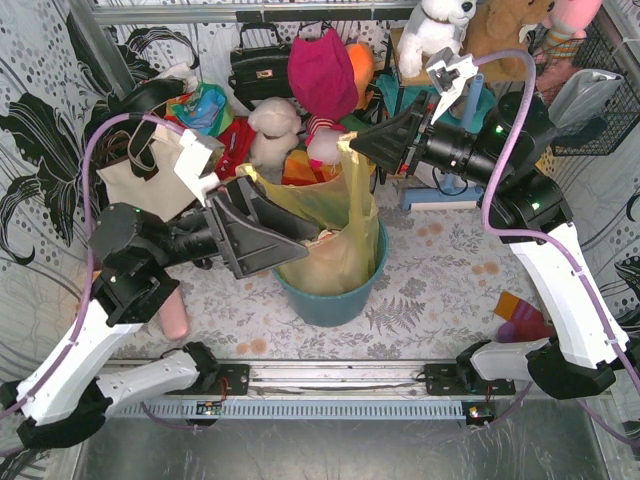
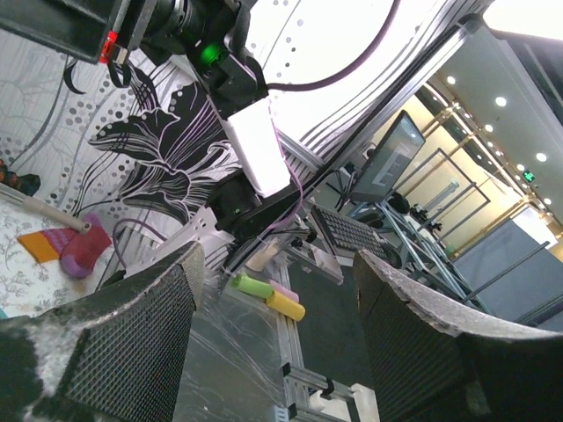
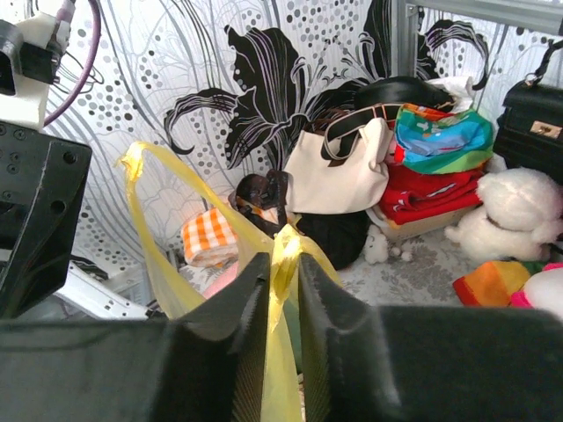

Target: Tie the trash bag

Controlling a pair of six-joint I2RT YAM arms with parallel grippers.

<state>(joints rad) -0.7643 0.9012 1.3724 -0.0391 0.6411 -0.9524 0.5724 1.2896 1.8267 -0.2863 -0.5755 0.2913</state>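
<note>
Bag (image 1: 335,240): in teal bin (image 1: 330,305), mid-scene, two ears standing up.
R gripper (image 3: 283,264): pinched on one ear, film taut.
L gripper (image 2: 277,281): wide, nothing btwn fingers.
Risk: thin film may tear or slip out w/ harder pull; bin could tip.
Hidden: bag mouth behind L gripper; can't tell if other ear touches it.

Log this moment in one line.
left gripper open, empty; right gripper shut on trash bag handle; bag in teal bin; no knot

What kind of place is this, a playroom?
Probably a robot lab booth: arms bolted to a metal rail, flowery printed wall panels, and a monitor and keyboard outside.
</note>
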